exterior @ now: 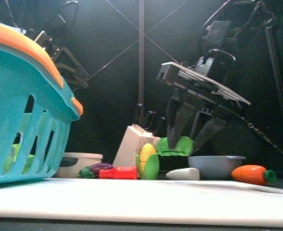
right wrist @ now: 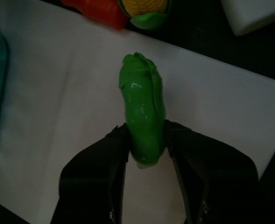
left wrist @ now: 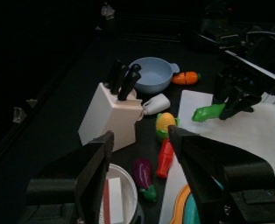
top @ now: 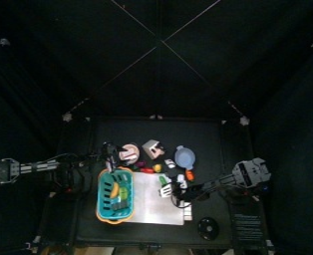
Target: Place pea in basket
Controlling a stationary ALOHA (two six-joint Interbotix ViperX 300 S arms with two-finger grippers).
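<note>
Right gripper point(right wrist: 147, 150) clamped on glossy green plastic pea pod point(right wrist: 144, 101) above white mat point(right wrist: 239, 122), teal-blue slotted plastic basket point(top: 114, 196) at nine o'clock of it, left gripper point(left wrist: 143, 157) jaws wide apart, empty

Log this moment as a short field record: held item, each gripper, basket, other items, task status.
held item: green pea pod, clamped at one end, above the white mat
right gripper: shut on the pea pod
left gripper: open, empty, near the basket
basket: teal with an orange rim, at the mat's left side
other items: knife block, blue-grey bowl, corn, carrot
task status: pea pod not yet in the basket
</note>
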